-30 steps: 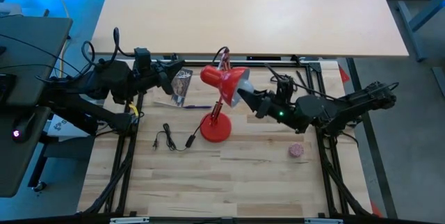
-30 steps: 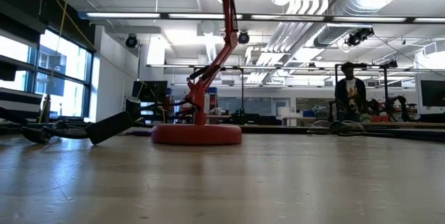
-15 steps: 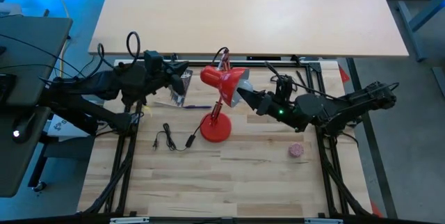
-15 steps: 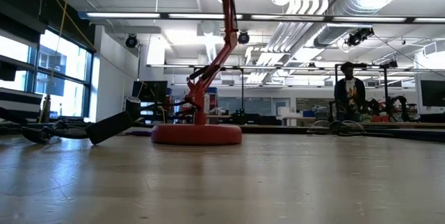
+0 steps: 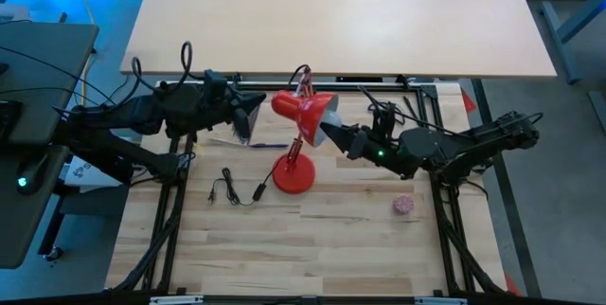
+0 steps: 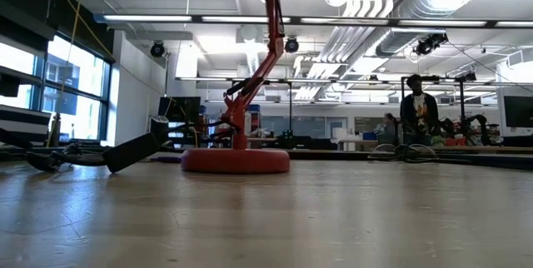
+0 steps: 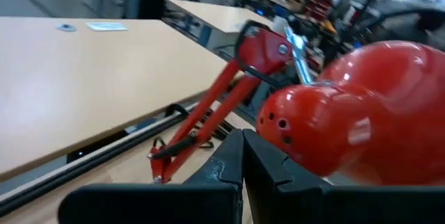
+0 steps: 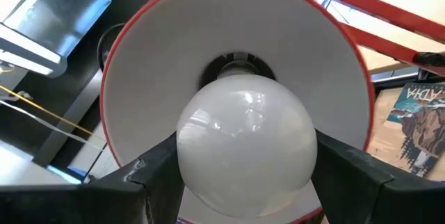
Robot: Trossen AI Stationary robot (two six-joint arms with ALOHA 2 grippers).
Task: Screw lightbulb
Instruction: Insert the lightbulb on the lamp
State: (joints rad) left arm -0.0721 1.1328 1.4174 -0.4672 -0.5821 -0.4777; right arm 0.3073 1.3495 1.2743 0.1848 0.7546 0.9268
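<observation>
Nearest to us on the pale wooden plank worktop (image 5: 312,248) we see a small pink round ball (image 5: 405,205), lying on the right and well apart from everything else. To the left of the middle a black cable with a small plug (image 5: 239,189) rests on the planks, near the round red base of the red metal desk lamp (image 5: 294,174). In the low view that base (image 6: 235,160) sits flat on the worktop and the red jointed arm climbs out of sight.

Farther back, the right gripper (image 5: 333,135) reaches in from the right, its jaws partly open and closed around the small white pear-shaped lightbulb (image 8: 245,145). In the right wrist view the lightbulb sits between our two dark fingers (image 8: 351,172), its base pointing into the socket at the centre of the lamp's white-lined shade (image 8: 156,57); we cannot tell whether the thread is engaged.

On the other side the left gripper (image 5: 250,108) comes in from the left with its jaws fully closed on nothing, its tips right beside the red back of the shade (image 7: 361,109); we cannot tell whether they touch it. Just beside it lies a flat printed booklet (image 8: 417,130).

Beyond, a large tan table (image 5: 331,11) spans the far side. In the room behind, a person (image 6: 415,110) stands.
</observation>
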